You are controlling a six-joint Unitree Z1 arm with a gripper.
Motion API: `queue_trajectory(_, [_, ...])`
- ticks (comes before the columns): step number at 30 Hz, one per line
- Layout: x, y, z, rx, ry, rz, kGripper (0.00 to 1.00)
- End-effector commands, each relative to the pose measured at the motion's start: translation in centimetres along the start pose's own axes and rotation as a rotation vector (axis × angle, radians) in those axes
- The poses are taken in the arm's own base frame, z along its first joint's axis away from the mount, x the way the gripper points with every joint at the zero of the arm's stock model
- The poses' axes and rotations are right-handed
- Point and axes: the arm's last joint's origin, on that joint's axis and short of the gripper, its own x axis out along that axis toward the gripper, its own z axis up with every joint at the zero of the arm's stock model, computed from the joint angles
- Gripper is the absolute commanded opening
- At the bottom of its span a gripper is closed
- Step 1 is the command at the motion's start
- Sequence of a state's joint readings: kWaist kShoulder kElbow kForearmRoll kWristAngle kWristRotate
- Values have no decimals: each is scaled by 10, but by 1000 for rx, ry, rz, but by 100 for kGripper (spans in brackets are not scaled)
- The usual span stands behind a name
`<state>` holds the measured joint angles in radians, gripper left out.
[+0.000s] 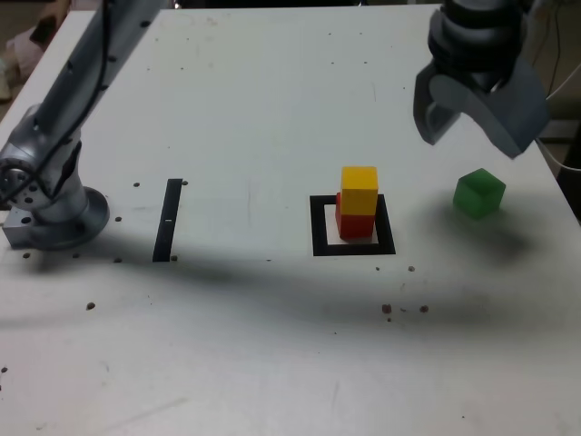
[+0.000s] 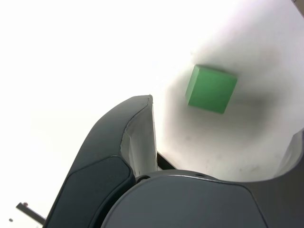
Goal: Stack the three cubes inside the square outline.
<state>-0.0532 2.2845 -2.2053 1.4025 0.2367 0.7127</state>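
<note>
Three cubes are on my white table (image 1: 272, 109), and I count them one by one: one yellow cube (image 1: 359, 189), one red cube (image 1: 354, 223) and one green cube (image 1: 478, 193). Two of them already form a stack, the yellow sitting on the red, inside the one black square outline (image 1: 320, 227) near the middle of the table. The green one sits alone on the bare table, well apart from the stack, toward the exterior view's right.

I have one arm, and its one gripper (image 1: 477, 113) hangs in the air above and a little behind the green cube, touching nothing. Its two jaws are spread wide and empty; in the wrist view the green cube (image 2: 211, 89) lies on the table between them, below the gripper (image 2: 223, 142).

One thin black strip (image 1: 169, 221) lies on the exterior view's left, close to the arm's grey base (image 1: 54, 213). A few dark specks dot the near part of the table.
</note>
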Motion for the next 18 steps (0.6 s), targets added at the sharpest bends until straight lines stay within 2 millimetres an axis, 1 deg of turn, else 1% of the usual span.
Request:
queue_trajectory(1, [3,4,3,3,-4,3,98])
queue_trajectory(5, [13,7,10,10,0,-1,98])
queue_trajectory(8, [26,10,14,13,11,-15,97])
queue_trajectory(13, [46,16,17,10,32,-40,97])
queue_trajectory(18, [58,18,18,9,45,-52,96])
